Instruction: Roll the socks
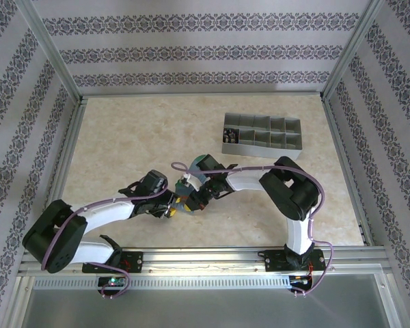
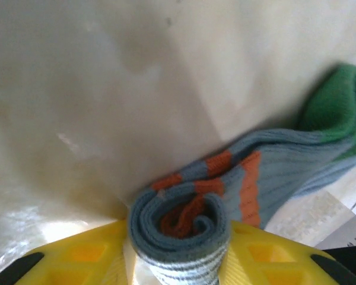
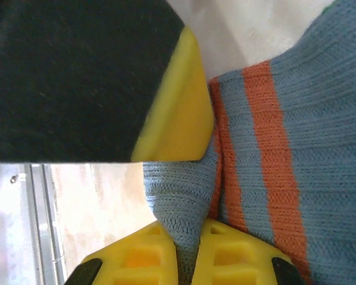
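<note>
Roughly halfway, by the look of it. Mid bench (image 1: 123,137), have socks (image 2: 184,225) coiled tight at one end, with the banded stretch out to the green heel lying flat and needing rolling. Hugging coil with left claw (image 2: 181,249), part-open, pads touching both sides. Pinching teal fold with right claw (image 3: 190,249), nearly closed.

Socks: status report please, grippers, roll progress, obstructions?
Right gripper shut on blue-teal sock. Left gripper flanks its rolled end, grip unclear. Grey organizer stands apart, far side.

Sock (image 2: 285,166) partly beyond frame edge
</note>
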{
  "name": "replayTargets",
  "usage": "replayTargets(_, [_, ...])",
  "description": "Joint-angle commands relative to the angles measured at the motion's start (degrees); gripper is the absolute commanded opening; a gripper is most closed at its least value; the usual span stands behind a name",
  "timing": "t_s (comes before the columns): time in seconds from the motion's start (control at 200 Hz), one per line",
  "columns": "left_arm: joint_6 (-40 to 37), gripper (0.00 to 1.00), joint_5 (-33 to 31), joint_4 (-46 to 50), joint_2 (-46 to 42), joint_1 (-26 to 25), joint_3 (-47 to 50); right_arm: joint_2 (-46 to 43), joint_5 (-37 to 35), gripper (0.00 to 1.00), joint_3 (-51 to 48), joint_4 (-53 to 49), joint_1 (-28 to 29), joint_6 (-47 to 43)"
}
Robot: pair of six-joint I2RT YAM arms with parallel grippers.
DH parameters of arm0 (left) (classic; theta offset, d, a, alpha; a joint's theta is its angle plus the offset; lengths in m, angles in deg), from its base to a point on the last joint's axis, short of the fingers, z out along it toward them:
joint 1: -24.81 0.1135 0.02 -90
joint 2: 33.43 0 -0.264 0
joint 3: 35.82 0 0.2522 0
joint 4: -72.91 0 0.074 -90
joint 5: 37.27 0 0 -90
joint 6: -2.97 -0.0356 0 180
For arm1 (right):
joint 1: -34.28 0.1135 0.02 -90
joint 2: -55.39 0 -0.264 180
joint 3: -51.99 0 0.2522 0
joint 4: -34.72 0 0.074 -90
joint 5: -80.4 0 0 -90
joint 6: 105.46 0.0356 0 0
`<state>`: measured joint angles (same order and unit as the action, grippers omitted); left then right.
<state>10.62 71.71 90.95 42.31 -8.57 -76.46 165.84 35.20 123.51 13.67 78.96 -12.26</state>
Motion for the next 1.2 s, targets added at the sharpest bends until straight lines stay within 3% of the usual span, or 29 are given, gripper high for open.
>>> replayTargets(0.0, [0.3, 0.21, -2.8, -5.1, 4.0, -0.6, 0.1, 4.7, -4.8, 0.00, -1.4, -9.5, -0.6, 1.1])
replayTargets(0.07, [1.2, 0.00, -2.3, -4.3, 5.7, -0.6, 0.2, 4.0, -5.6, 0.00, -1.1, -9.6, -0.6, 0.1])
replayTargets(0.1, [1.5, 0.00, -1.9, -2.5, 6.0, -0.6, 0.0, 3.3, -6.3, 0.01, -1.1, -9.7, -0.6, -0.6])
replayTargets(0.26, [1.8, 0.00, -0.6, 13.5, 3.6, -0.6, -2.1, -9.2, -14.3, 0.33, -8.6, 0.1, 1.8, -5.5])
replayTargets(0.42, [0.7, 0.00, 0.0, 23.4, 2.3, -0.6, -5.6, -26.1, -37.6, 0.53, -20.9, 14.5, 13.0, -18.3])
replayTargets(0.485, [0.4, 0.00, 0.1, 26.1, 2.3, -0.6, -7.1, -27.4, -47.3, 0.55, -20.5, 14.0, 17.9, -22.6])
replayTargets(0.58, [0.5, 0.00, 0.1, 27.4, 2.1, -0.5, -8.0, -26.3, -55.9, 0.56, -19.0, 13.5, 23.3, -27.6])
replayTargets(0.794, [0.8, 0.00, 1.7, 24.9, 3.3, 0.4, -7.6, -17.7, -61.7, 0.55, -14.3, 15.9, 28.5, -35.5])
replayTargets(0.949, [0.1, 0.00, 2.2, 24.3, 4.0, 0.9, -8.0, -12.2, -62.7, 0.51, -11.4, 17.1, 28.6, -37.7])
replayTargets(1.099, [-0.1, 0.00, 3.1, 22.8, 3.3, 1.6, -7.2, -7.8, -64.2, 0.33, -9.2, 14.0, 27.6, -34.9])
replayTargets(1.169, [-0.2, 0.00, 3.4, 21.7, 2.1, 2.1, -6.6, -6.8, -63.3, 0.12, -8.7, 11.0, 26.5, -32.1])
replayTargets(1.194, [-0.2, 0.09, 3.4, 20.9, 1.4, 2.4, -6.3, -6.7, -62.4, 0.06, -8.8, 10.0, 26.0, -31.1])
